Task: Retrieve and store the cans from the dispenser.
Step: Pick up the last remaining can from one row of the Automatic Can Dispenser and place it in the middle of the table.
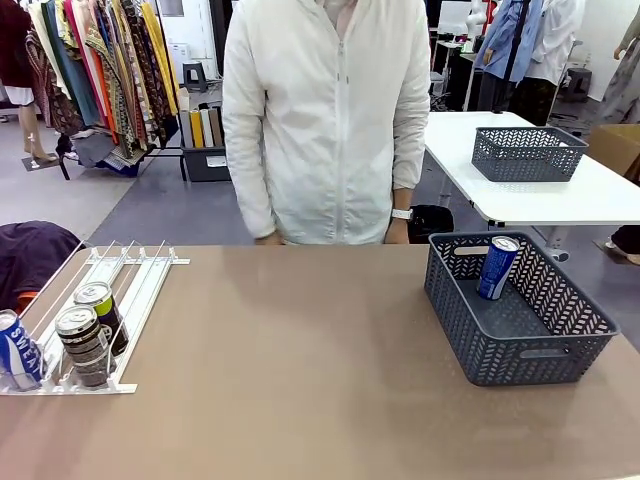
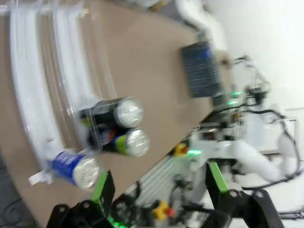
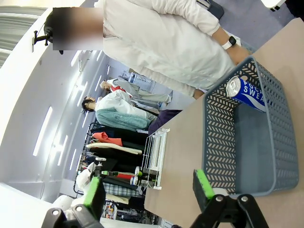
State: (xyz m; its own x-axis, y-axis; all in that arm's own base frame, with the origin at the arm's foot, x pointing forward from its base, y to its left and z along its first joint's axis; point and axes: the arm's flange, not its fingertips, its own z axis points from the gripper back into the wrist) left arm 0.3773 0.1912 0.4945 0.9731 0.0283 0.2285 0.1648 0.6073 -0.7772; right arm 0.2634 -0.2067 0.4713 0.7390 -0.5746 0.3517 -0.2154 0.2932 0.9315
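Note:
The white dispenser (image 1: 130, 285) lies at the table's left edge. At its low end stand a blue-and-white can (image 1: 18, 350), a dark can (image 1: 85, 345) and a dark can with a green-yellow band (image 1: 102, 312). In the left wrist view my left gripper (image 2: 159, 190) hangs open beside the dispenser (image 2: 28, 85), just short of the blue can (image 2: 76, 168), the dark can (image 2: 114, 114) and the green-banded can (image 2: 126, 142). Another blue can (image 1: 497, 267) leans inside the grey basket (image 1: 520, 355). My right gripper (image 3: 148, 190) is open, near the basket (image 3: 221, 137) and its can (image 3: 247, 92).
A person in a white jacket (image 1: 325, 120) stands at the far side, hands (image 1: 397, 230) at the table edge. A second grey basket (image 1: 527, 152) sits on a white table behind. The brown tabletop (image 1: 300, 360) lies bare between dispenser and basket.

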